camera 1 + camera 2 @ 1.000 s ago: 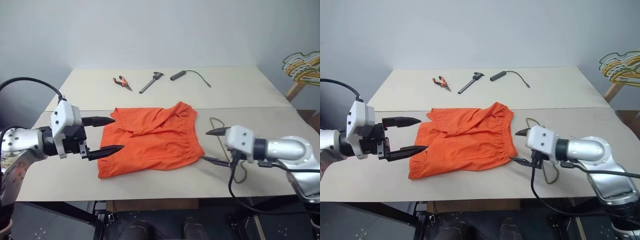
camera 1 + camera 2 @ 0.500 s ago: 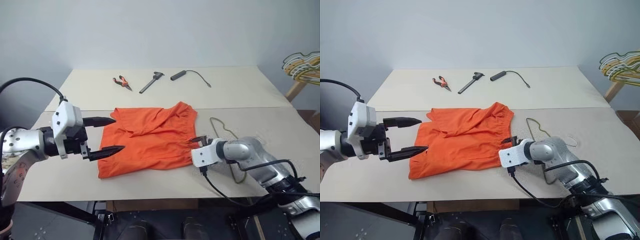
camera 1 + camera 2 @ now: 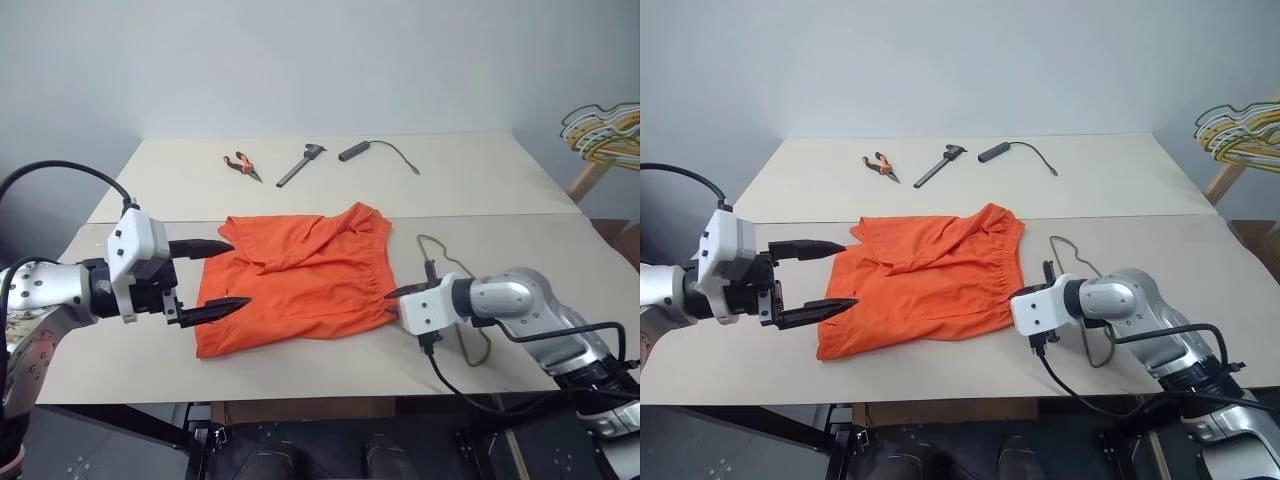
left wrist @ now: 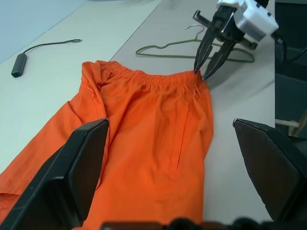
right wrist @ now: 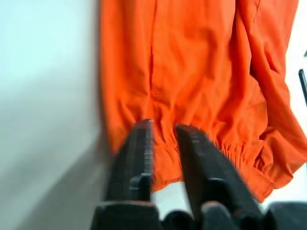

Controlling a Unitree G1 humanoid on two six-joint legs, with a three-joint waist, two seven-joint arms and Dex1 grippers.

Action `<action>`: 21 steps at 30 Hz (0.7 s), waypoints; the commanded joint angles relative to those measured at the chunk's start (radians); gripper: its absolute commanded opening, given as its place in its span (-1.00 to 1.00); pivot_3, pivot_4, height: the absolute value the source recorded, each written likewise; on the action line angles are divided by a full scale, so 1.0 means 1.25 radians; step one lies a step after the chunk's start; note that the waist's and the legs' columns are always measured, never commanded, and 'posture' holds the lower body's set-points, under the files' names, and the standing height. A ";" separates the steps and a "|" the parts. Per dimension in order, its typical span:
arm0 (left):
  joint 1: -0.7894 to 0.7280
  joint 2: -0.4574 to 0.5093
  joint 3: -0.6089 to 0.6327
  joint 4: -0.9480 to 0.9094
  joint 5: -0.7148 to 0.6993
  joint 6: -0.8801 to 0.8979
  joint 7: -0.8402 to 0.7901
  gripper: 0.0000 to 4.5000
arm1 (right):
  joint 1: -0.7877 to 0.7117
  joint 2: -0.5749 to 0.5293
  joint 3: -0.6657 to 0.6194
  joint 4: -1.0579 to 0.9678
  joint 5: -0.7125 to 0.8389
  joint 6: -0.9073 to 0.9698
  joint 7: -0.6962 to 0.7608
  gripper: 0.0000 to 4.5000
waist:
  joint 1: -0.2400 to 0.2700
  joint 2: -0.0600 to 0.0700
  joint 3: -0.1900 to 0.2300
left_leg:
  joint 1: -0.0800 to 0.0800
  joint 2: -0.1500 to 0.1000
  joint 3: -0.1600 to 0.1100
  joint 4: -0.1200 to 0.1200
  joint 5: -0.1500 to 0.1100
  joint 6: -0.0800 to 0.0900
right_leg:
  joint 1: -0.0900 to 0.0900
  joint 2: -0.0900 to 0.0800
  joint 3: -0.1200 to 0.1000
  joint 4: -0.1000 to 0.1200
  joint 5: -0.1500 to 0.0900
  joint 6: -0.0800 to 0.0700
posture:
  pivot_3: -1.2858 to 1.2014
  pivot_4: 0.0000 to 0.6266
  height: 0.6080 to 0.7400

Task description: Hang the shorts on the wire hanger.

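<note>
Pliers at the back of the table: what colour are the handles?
Orange and black on the pliers, clearest in the left eye view.

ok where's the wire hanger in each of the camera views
Left eye view: the wire hanger lies on the table right of the shorts, partly behind the right arm.
Right eye view: same spot, beside the waistband.
Left wrist view: flat beyond the waistband, near the right gripper, at.
Right wrist view: I can't make it out.
Shared landmark: the gathered orange waistband.
</note>
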 commanded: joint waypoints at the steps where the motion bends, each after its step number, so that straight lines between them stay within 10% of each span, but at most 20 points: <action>1: -0.015 0.001 0.005 -0.007 0.005 -0.019 0.000 1.00 | 0.001 -0.017 0.003 -0.002 -0.051 -0.060 -0.011 0.17 | -0.001 0.000 0.000 | 0.000 0.000 0.000 0.000 0.000 0.000 | 0.000 0.000 0.000 0.000 0.000 0.000 | 0.02 -0.82 1.00; 10: -0.022 0.000 -0.001 -0.004 0.007 -0.023 0.000 1.00 | -0.046 0.042 0.054 0.116 -0.232 -0.155 -0.139 0.29 | -0.003 0.000 0.000 | 0.001 0.002 0.002 0.000 0.000 -0.001 | -0.001 0.002 0.000 0.000 0.001 -0.001 | 0.02 -0.84 1.00; 18: -0.009 0.004 0.005 -0.012 0.010 -0.024 0.002 1.00 | -0.048 0.045 0.049 0.129 -0.237 -0.190 -0.140 -0.89 | -0.001 0.000 0.000 | 0.001 0.004 0.003 0.000 -0.001 -0.002 | -0.001 0.003 0.000 0.000 0.001 -0.002 | 0.03 -0.86 1.00; 21: 0.006 0.012 -0.008 -0.017 0.037 -0.034 0.001 1.00 | -0.046 0.048 0.043 0.127 -0.240 -0.195 -0.156 -0.99 | -0.002 0.000 0.000 | 0.001 0.005 0.004 0.000 -0.001 -0.002 | -0.001 0.004 0.000 0.000 0.002 -0.003 | 0.03 -0.86 1.00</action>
